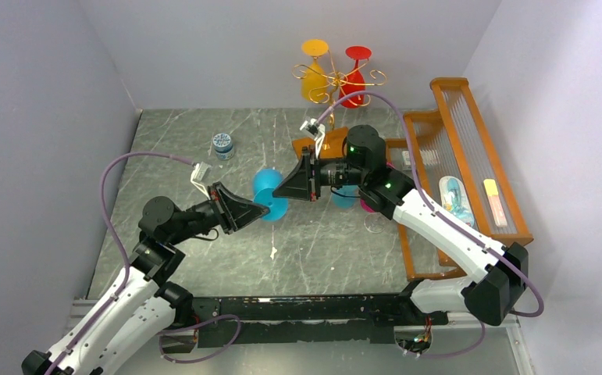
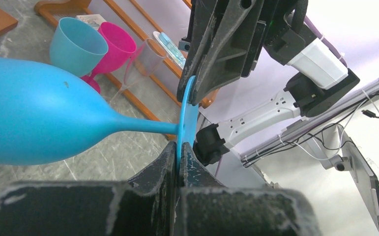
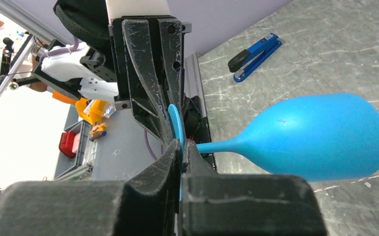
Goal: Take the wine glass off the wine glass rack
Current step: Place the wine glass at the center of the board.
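A blue wine glass (image 1: 266,186) (image 2: 35,123) (image 3: 320,135) hangs upside down above the middle of the table, off the wine glass rack (image 1: 336,78). Both grippers pinch its thin round foot (image 2: 187,118) from opposite sides. My left gripper (image 1: 263,209) (image 2: 178,152) is shut on one edge of the foot. My right gripper (image 1: 277,193) (image 3: 181,147) is closed on the other edge. The gold wire rack stands at the back, with a yellow glass (image 1: 313,78) and a red glass (image 1: 356,78) hanging upside down on it.
A teal glass (image 2: 76,46), a pink glass (image 2: 116,44) and a clear glass (image 2: 150,54) stand by the orange wooden frame (image 1: 469,172) on the right. A small jar (image 1: 222,144) sits at the back left. A blue stapler (image 3: 256,56) lies on the table.
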Available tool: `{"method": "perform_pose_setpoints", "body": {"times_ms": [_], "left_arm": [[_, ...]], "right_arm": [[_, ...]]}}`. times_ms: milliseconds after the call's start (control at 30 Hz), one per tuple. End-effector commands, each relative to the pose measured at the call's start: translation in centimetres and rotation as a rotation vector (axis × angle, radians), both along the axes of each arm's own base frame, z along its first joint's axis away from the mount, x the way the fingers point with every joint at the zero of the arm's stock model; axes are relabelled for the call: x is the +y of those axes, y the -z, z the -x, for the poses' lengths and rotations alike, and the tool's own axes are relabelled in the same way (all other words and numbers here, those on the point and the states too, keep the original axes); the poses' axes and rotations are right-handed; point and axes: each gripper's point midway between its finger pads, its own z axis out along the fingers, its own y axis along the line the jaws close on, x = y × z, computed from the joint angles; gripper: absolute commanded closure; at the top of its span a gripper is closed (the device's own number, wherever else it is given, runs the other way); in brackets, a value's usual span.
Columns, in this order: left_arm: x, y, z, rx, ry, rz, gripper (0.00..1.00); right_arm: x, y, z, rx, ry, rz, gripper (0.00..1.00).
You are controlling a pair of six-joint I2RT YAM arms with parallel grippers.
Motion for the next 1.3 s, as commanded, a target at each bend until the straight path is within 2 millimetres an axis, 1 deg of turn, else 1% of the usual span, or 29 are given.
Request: {"method": "perform_pose_setpoints", "body": {"times_ms": [0, 67, 100, 167, 267, 300, 367, 467, 567, 633, 667, 700, 833, 900, 933, 1000, 1033, 1067, 1100, 1133, 1167, 1200, 1233, 1267], "left_arm": [[0.0, -2.1, 0.9, -0.082, 0.04, 0.02, 0.95], [0.1, -1.8, 0.8, -0.081, 0.034, -0.008, 0.94], [0.1, -1.6, 0.8, -0.079, 0.03, -0.023, 0.89], [0.2, -1.1, 0.7, -0.064, 0.022, -0.053, 0.76], [0.3, -0.5, 0.7, -0.058, 0.022, -0.084, 0.68], [0.3, -0.5, 0.7, -0.058, 0.025, -0.088, 0.69], [0.1, -0.4, 0.7, -0.057, 0.036, -0.086, 0.73], [-0.1, -0.3, 0.8, -0.05, 0.055, -0.078, 0.76], [-0.2, 0.2, 0.8, -0.043, 0.063, -0.084, 0.84], [-0.2, 0.0, 0.9, -0.051, 0.067, -0.077, 0.92], [-0.2, 0.0, 1.0, -0.051, 0.068, -0.075, 0.95], [-0.2, 0.0, 1.0, -0.055, 0.069, -0.073, 0.95], [-0.1, -0.2, 1.3, -0.106, 0.084, -0.097, 0.95], [0.0, -0.2, 1.6, -0.162, 0.09, -0.12, 0.95], [0.1, 0.0, 1.8, -0.189, 0.098, -0.133, 0.95], [0.3, 0.6, 2.1, -0.238, 0.104, -0.173, 0.95], [0.5, 0.9, 2.2, -0.272, 0.111, -0.194, 0.95], [0.5, 1.2, 2.9, -0.318, 0.142, -0.209, 0.95], [0.6, 1.5, 3.3, -0.364, 0.157, -0.222, 0.95], [0.7, 1.7, 4.2, -0.433, 0.195, -0.229, 0.95], [0.7, 2.4, 5.5, -0.498, 0.264, -0.228, 0.95], [0.8, 2.6, 6.2, -0.549, 0.291, -0.227, 0.95], [1.0, 3.0, 6.1, -0.587, 0.284, -0.245, 0.95], [1.3, 4.0, 5.9, -0.586, 0.277, -0.292, 0.95]], "right_arm": [[0.2, -0.2, 0.7, -0.021, -0.025, -0.002, 1.0], [0.3, -0.4, 0.8, -0.023, -0.028, -0.016, 1.0], [0.4, -0.5, 0.8, -0.027, -0.025, -0.019, 1.0], [0.4, -0.6, 0.6, -0.035, -0.009, -0.018, 1.0], [0.3, -0.7, 0.5, -0.033, 0.006, -0.022, 1.0], [0.3, -1.1, 0.5, -0.047, 0.002, -0.04, 1.0], [0.4, -1.2, 0.6, -0.048, -0.003, -0.044, 1.0], [0.3, -1.3, 0.7, -0.043, 0.001, -0.059, 1.0], [0.3, -1.3, 0.9, -0.037, -0.006, -0.067, 1.0], [0.3, -1.3, 0.9, -0.037, -0.009, -0.063, 1.0], [0.3, -1.3, 1.0, -0.038, -0.01, -0.061, 1.0], [0.2, -1.4, 1.0, -0.043, -0.008, -0.061, 1.0], [0.1, -1.7, 0.7, -0.062, 0.012, -0.058, 0.79], [0.0, -2.0, 0.6, -0.07, 0.017, -0.052, 0.71], [-0.1, -2.2, 0.3, -0.077, 0.035, -0.047, 0.64], [-0.6, -1.9, -1.0, -0.08, 0.123, -0.004, 0.51], [-1.0, -1.9, -1.9, -0.093, 0.18, 0.012, 0.45], [-1.6, -1.9, -3.3, -0.099, 0.27, 0.025, 0.39], [-2.2, -1.7, -4.2, -0.094, 0.326, 0.035, 0.34], [-2.7, -1.6, -4.8, -0.083, 0.359, 0.039, 0.33], [-3.1, -1.6, -5.1, -0.065, 0.366, 0.037, 0.32], [-3.3, -1.6, -5.3, -0.046, 0.356, 0.031, 0.32], [-3.4, -1.6, -5.3, -0.026, 0.334, 0.022, 0.31], [-3.4, -1.5, -5.3, -0.006, 0.312, 0.016, 0.31]]}}
